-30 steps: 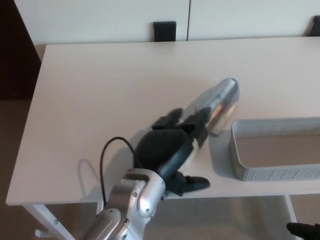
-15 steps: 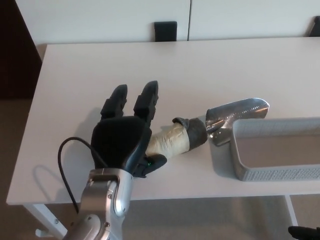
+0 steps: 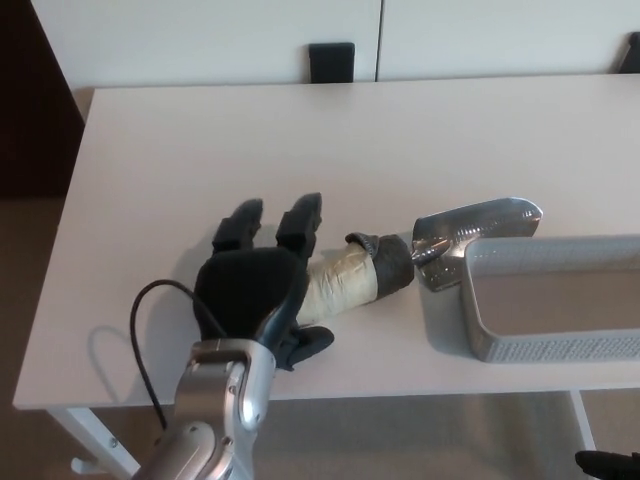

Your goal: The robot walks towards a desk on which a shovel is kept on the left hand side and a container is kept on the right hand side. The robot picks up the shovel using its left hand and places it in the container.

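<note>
- left hand (image 3: 258, 288) fingers spread, holding nothing, at the taped handle end of the shovel (image 3: 420, 257)
- shovel lies on bench (image 3: 180, 170), metal blade partly behind basket (image 3: 550, 300) rim
- no readable writing

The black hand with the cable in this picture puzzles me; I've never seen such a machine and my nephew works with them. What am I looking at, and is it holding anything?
This is taken from a camera on a humanoid robot's head, looking down at a pale desk. The black hand is the robot's left one, on a silver arm, with a thumb and two thick fingers. Its fingers are spread and it holds nothing. Just beside it lies a metal shovel with a tape-wrapped handle. The shovel's shiny scoop lies partly behind the rim of a grey mesh container, with its handle also on the desk. At the bottom right corner only a dark tip shows, perhaps the other hand.
</note>
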Controlling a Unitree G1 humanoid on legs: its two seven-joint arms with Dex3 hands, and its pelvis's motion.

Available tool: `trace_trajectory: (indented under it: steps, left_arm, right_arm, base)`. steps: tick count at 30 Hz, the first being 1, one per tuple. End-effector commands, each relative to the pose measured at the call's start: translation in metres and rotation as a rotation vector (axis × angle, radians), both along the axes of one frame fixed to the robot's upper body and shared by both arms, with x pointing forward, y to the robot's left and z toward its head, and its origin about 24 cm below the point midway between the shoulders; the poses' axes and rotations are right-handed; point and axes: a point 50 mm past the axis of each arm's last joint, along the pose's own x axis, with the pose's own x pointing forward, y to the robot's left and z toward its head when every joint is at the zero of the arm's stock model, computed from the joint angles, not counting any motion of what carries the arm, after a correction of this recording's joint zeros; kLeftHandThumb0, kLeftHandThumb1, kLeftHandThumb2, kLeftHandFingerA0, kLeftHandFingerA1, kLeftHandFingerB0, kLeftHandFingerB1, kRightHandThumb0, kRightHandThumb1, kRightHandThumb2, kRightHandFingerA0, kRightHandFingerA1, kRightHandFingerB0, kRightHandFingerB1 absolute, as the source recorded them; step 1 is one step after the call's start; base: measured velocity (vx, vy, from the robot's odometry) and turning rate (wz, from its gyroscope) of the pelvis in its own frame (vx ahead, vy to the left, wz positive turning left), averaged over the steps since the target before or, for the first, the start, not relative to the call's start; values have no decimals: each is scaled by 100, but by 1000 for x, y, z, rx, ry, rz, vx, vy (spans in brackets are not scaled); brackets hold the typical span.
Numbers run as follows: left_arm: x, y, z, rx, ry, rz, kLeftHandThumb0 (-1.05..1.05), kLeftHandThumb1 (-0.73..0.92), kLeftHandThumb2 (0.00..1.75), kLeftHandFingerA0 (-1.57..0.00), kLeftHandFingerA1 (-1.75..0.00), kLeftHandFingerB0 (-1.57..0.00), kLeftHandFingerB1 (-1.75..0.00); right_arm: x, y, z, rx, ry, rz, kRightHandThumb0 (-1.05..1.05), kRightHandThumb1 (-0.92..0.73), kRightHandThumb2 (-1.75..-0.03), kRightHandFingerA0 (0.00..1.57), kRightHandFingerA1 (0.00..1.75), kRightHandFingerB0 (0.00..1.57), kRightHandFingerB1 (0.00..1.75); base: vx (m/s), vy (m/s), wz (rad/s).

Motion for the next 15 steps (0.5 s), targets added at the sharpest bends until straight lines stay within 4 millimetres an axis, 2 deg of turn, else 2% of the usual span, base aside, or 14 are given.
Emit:
trace_trajectory:
  steps: [1,2,3,4,6,7,8,9,10,11,12,13,14,15]
  left_arm:
    - [11,-8,-4,-41,108,-42,-64,47,54,-1,-63,-1,-50]
    - [12,-8,-4,-40,118,-44,-38,21,83,0,-55,0,-54]
    - [14,-9,-4,-37,124,-43,-37,21,83,-1,-55,0,-53]
    - [17,-11,-3,-33,126,-46,-66,39,72,-6,-60,-4,-53]
    - [20,-12,-3,-20,131,-55,-67,40,75,-8,-61,-2,-50]
    - [22,-13,-3,-20,132,-56,-38,21,83,0,-54,-2,-56]
    - [23,-14,-3,-18,132,-57,-66,48,55,-7,-70,0,-43]
    - [23,-15,-4,-14,133,-58,-66,48,55,-7,-70,0,-43]
    - [24,-15,-4,-15,133,-59,-65,49,55,-8,-71,0,-52]
    - [26,-15,-6,0,152,-72,-62,51,55,-11,-72,-9,-63]
    - [26,-15,-6,14,161,-79,-59,53,55,-14,-73,-14,-64]
    - [27,-14,-7,70,189,-98,-55,44,79,-30,-66,-26,-60]
    - [28,-14,-9,125,216,-111,-55,44,79,-30,-66,-26,-60]
    - [28,-13,-12,196,223,-131,-49,50,88,-52,-72,-33,-61]
  right_arm:
    - [-1,-3,1,11,5,-12,-33,-50,-69,59,55,39,47]
    - [-1,-3,1,8,5,-12,-32,-50,-69,60,55,39,47]
    - [-1,-3,1,12,5,-13,-32,-50,-69,60,55,39,47]
    - [0,-3,2,6,1,-9,-33,-50,-69,60,55,39,47]
    - [0,-3,3,3,0,-6,-34,-50,-70,60,55,39,47]
    - [1,-4,4,-7,0,0,-35,-50,-70,60,55,39,47]
    - [1,-4,4,-13,0,5,-35,-50,-70,60,55,39,47]
    - [1,-4,4,-16,-1,9,-35,-50,-70,60,55,39,47]
    - [2,-4,4,-22,-5,18,-36,-50,-71,61,55,39,47]
    - [2,-4,4,-25,-8,27,-36,-50,-71,61,56,39,48]
    - [3,-4,4,-24,-9,27,-37,-50,-71,61,56,40,48]
    - [4,-3,5,-24,-9,29,-28,-60,-58,67,49,45,41]
    - [4,-3,6,-27,-10,34,-28,-60,-58,67,49,45,41]
    - [4,-3,6,-21,-8,30,-27,-59,-57,67,49,47,42]
  base:
    - [0,0,0]
    - [0,0,0]
    - [0,0,0]
    - [0,0,0]
    - [0,0,0]
    - [0,0,0]
    - [0,0,0]
    - [0,0,0]
    - [0,0,0]
    - [0,0,0]
    - [0,0,0]
    - [0,0,0]
    - [0,0,0]
    - [0,0,0]
